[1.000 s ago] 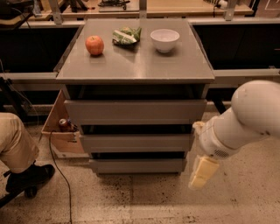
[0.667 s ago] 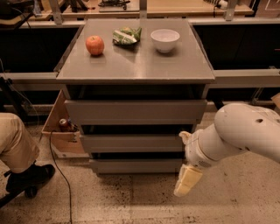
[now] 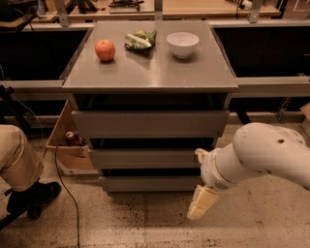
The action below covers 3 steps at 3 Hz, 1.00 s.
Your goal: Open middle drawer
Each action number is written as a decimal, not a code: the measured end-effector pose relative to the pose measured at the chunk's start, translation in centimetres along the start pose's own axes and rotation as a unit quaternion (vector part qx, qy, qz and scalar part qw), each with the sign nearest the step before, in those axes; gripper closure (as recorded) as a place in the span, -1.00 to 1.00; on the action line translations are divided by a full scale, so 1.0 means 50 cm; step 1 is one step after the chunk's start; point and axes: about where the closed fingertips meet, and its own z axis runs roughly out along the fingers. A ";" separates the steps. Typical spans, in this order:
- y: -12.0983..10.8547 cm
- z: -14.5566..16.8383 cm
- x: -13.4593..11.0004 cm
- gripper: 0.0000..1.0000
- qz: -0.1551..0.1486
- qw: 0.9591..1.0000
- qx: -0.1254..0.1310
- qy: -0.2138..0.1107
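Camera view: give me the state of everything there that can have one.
Top drawer: shut.
Middle drawer: shut.
Bottom drawer: shut.
Bowl: upright, looks empty.
Box: open, can inside.
Pincer: low by the bottom drawer's right end, pointing down.

Place: robot lab or workshop | Signs: white robot arm [image 3: 264, 155], its gripper [image 3: 202, 202] low by the right front corner of a grey drawer cabinet [image 3: 150, 123] | apple [image 3: 105, 50], snack bag [image 3: 139, 39] and bowl [image 3: 182, 44] set apart on the cabinet top | workbenches [image 3: 193, 7] behind | loose cable [image 3: 68, 191] and open cardboard box [image 3: 60, 145] on a speckled hard floor [image 3: 145, 223]
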 end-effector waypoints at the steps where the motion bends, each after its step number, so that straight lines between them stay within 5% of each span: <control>1: -0.018 0.091 -0.007 -1.00 0.004 1.000 0.001 -0.006; 3: -0.087 0.295 0.021 -1.00 0.005 1.000 0.018 -0.017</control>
